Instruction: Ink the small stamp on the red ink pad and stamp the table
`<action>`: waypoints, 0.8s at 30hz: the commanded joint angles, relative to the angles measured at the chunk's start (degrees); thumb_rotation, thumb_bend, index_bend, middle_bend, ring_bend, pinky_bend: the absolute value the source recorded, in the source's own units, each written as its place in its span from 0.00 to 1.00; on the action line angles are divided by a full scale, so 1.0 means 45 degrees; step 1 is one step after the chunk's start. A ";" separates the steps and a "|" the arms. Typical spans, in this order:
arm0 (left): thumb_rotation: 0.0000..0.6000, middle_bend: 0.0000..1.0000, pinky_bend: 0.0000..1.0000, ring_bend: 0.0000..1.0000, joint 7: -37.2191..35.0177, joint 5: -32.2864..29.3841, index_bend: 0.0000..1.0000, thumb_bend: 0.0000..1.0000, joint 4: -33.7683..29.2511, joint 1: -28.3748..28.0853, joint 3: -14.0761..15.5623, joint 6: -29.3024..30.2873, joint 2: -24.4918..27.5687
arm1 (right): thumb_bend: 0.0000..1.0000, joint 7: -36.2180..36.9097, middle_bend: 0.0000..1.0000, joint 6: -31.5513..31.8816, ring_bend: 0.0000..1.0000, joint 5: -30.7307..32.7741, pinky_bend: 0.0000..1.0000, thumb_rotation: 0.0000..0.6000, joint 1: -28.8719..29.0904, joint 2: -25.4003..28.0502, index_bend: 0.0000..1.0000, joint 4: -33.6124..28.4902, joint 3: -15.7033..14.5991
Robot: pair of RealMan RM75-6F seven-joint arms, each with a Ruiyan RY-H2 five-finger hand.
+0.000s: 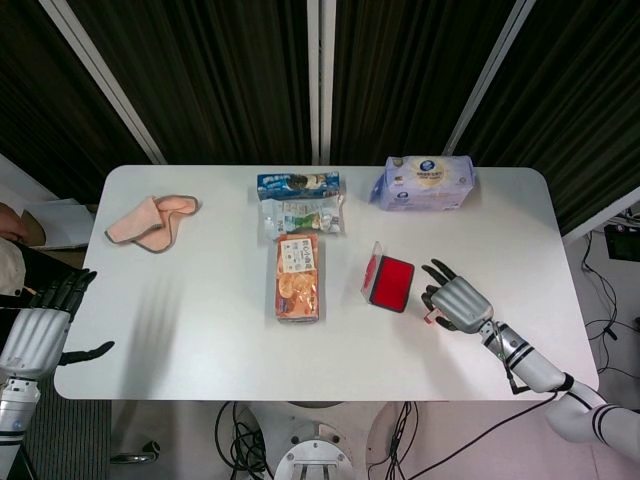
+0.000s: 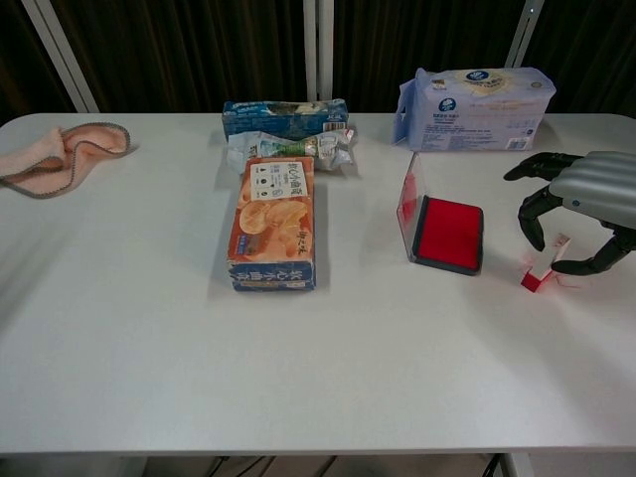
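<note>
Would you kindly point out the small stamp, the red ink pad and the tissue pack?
small stamp [image 2: 542,270], chest view, its tilted body.
red ink pad [image 2: 449,232], chest view, red inking surface.
tissue pack [image 1: 423,183], head view, top face.

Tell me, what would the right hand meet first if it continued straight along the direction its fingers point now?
Probably the red ink pad: the right hand points its fingers toward it, over the small stamp. Height is unclear, so it might pass above.

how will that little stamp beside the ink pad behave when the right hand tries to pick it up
The small stamp probably tips or skids easily: it looks tiny beside the right hand and already leans on the table. It looks rigid, so a pinch should not deform it. Its smooth, clear-looking upper part may be slippery.
</note>
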 commanded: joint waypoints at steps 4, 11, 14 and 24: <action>0.74 0.07 0.17 0.08 -0.0234 0.0015 0.01 0.01 0.0016 -0.0016 0.0020 -0.0039 -0.0012 | 0.19 0.0024 0.49 0.0015 0.09 0.0038 0.00 1.00 -0.0008 -0.0183 0.58 0.0180 0.0035; 0.73 0.07 0.18 0.08 -0.0358 -0.0017 0.01 0.01 0.0105 -0.0014 0.0033 -0.0071 -0.0014 | 0.20 0.0115 0.52 -0.0119 0.12 0.0075 0.00 1.00 0.0056 -0.0388 0.61 0.0333 0.0041; 0.74 0.07 0.17 0.08 -0.0400 -0.0024 0.01 0.01 0.0135 -0.0009 0.0037 -0.0071 -0.0008 | 0.22 0.0132 0.53 -0.0173 0.13 0.0112 0.00 1.00 0.0074 -0.0468 0.63 0.0379 0.0055; 0.74 0.07 0.18 0.08 -0.0508 -0.0017 0.01 0.01 0.0208 0.0018 0.0041 -0.0020 0.0004 | 0.35 0.0011 0.60 -0.0174 0.18 0.0242 0.00 1.00 0.0034 -0.0591 0.70 0.0424 0.0110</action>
